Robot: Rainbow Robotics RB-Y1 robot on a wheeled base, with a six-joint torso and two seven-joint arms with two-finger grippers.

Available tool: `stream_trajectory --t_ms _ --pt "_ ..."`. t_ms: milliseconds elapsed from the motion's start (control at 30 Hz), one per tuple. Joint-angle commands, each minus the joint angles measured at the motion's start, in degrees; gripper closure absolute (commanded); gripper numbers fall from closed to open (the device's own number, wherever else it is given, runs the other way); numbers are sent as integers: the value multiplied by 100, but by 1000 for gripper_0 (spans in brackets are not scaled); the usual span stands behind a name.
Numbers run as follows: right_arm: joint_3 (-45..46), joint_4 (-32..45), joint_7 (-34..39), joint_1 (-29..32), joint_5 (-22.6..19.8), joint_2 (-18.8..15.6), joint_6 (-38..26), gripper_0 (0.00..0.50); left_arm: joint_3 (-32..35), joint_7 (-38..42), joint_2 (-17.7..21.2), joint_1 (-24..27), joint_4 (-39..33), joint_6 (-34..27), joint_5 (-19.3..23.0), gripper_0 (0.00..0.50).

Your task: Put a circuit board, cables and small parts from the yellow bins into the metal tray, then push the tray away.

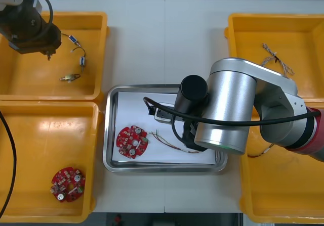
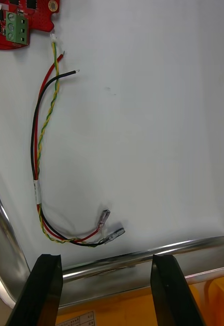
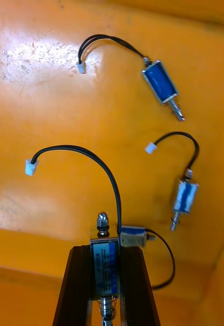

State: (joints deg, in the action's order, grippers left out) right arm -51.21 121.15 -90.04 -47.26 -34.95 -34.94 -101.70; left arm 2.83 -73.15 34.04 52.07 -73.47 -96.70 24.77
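Left gripper (image 3: 104, 260) clamps a boxy small metal part (image 3: 104, 270); right gripper (image 2: 106, 261) stands open over the shiny metal tray (image 2: 193, 245) rim.

My right arm's silver housing (image 1: 233, 107) hangs over the right half of the shiny metal tray with the white floor (image 1: 112, 130), blocking that side from above. Beneath it my right hand (image 2: 105, 260) stands spread over the tray's rim. Ahead lies the twisted red, yellow and black cable (image 2: 35, 153), reaching to the round red circuit board (image 2: 40, 15); beside the cable the white floor is bare.

In the far-left yellow plastic bin (image 1: 30, 79) my left hand (image 3: 106, 249) is clamped on a small blue-wrapped metal part (image 3: 105, 270). A second part (image 3: 133, 237) lies on the bin floor below, and two more parts (image 3: 162, 87) lie farther off with open floor between. The pale counter (image 1: 167, 44) beyond the tray is open.
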Motion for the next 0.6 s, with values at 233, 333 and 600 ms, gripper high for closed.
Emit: stream_trajectory --t_ms 233,333,600 --pt "146 146 -242 41 77 84 -148 0 68 -296 129 -636 -2049 -1185 116 500" --pt "331 216 -242 33 85 84 -263 0 68 -217 120 -672 -2391 -1330 186 500" --pt "1096 366 -339 -3 -187 58 -830 0 68 477 6 -698 -3059 -1330 511 500"
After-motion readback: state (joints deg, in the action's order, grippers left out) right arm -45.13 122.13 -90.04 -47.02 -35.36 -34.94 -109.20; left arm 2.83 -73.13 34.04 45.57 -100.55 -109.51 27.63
